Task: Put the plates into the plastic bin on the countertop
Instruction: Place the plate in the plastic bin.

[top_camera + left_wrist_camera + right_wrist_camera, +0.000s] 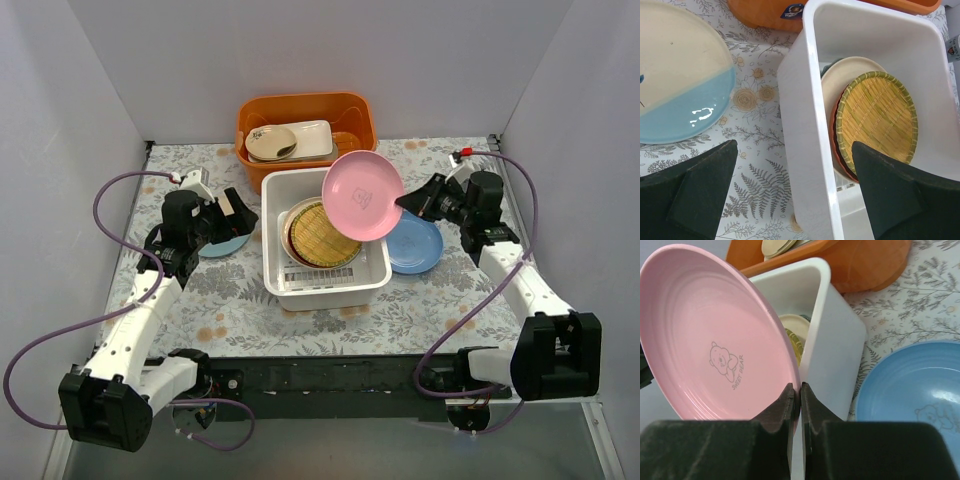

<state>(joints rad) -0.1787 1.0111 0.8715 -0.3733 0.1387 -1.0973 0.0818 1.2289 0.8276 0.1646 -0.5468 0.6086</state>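
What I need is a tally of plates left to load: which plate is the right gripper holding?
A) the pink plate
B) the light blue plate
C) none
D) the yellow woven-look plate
A: the right gripper is pinched shut on the rim of the pink plate, which is tilted over the plastic bin; the light blue plate lies on the countertop beside it.

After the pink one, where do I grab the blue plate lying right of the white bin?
Take the blue plate by its upturned rim at the right edge, approaching from the side away from the white bin. It lies flat, face up, with its left edge close to the bin wall and under the pink plate held by the right gripper, so the outer rim looks freest.
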